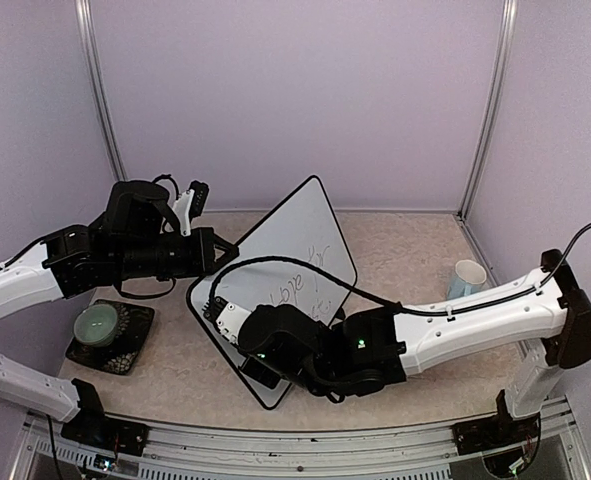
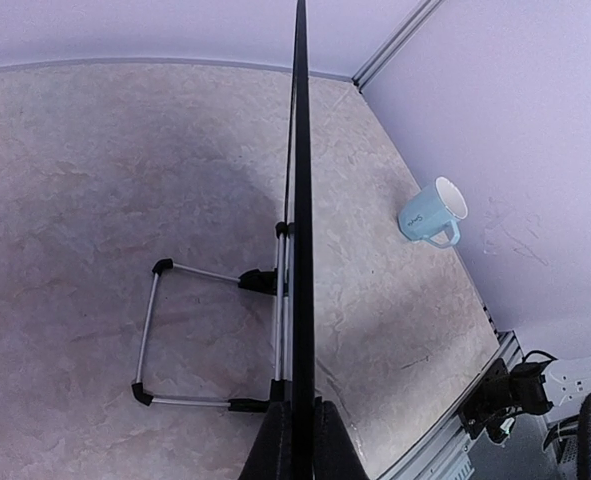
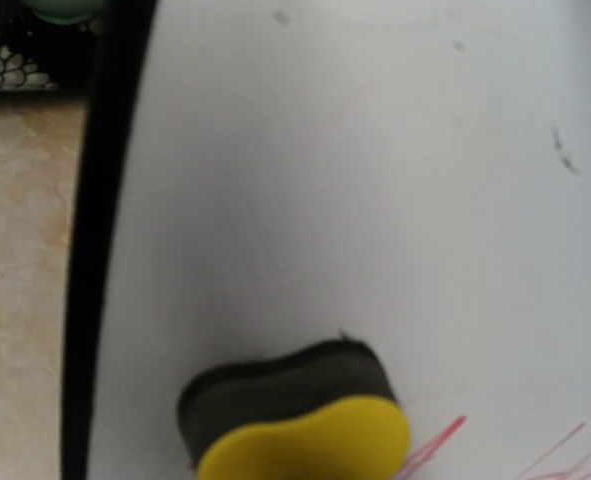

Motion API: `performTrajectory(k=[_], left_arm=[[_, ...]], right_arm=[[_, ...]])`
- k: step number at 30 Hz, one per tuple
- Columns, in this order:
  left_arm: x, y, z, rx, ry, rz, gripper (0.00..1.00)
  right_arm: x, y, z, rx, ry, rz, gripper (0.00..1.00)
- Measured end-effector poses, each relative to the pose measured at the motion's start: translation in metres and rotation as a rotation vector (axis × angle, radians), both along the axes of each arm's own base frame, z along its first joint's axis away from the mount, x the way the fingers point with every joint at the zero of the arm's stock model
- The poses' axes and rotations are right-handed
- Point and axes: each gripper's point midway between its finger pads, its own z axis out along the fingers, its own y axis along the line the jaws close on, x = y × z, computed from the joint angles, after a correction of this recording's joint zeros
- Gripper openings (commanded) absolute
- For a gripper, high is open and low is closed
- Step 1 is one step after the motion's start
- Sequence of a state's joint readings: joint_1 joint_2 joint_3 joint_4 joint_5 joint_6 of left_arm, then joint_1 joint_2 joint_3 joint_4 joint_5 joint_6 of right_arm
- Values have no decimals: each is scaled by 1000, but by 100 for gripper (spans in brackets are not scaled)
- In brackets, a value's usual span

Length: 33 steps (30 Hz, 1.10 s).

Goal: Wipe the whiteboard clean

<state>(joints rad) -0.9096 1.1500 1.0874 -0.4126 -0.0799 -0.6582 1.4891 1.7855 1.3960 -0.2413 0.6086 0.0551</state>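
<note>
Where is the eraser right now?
Right wrist view, bottom centre: the eraser is against the whiteboard, near its black frame on the left, with red marks just to its right.

A robotics lab test cell — plain lilac wall panels (image 1: 295, 100) joined by aluminium posts (image 1: 490, 100) enclose a stone-patterned worktop (image 1: 405, 250) — with a left arm (image 1: 15, 285) and right arm (image 1: 475, 320) bolted to a metal rail (image 1: 305, 440).
</note>
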Motion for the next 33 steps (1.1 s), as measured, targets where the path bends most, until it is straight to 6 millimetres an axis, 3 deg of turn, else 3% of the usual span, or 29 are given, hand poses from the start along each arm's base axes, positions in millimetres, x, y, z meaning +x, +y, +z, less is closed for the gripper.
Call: performTrajectory(k=[15, 28, 33], left_arm=[[1, -2, -2, -9, -10, -1, 0], [1, -1, -1, -19, -18, 0, 0], [2, -3, -1, -32, -19, 1, 0]], right_arm=[[-7, -2, -14, 71, 85, -101, 0], [-18, -11, -43, 29, 171, -100, 0], [-17, -24, -60, -24, 165, -176, 0]])
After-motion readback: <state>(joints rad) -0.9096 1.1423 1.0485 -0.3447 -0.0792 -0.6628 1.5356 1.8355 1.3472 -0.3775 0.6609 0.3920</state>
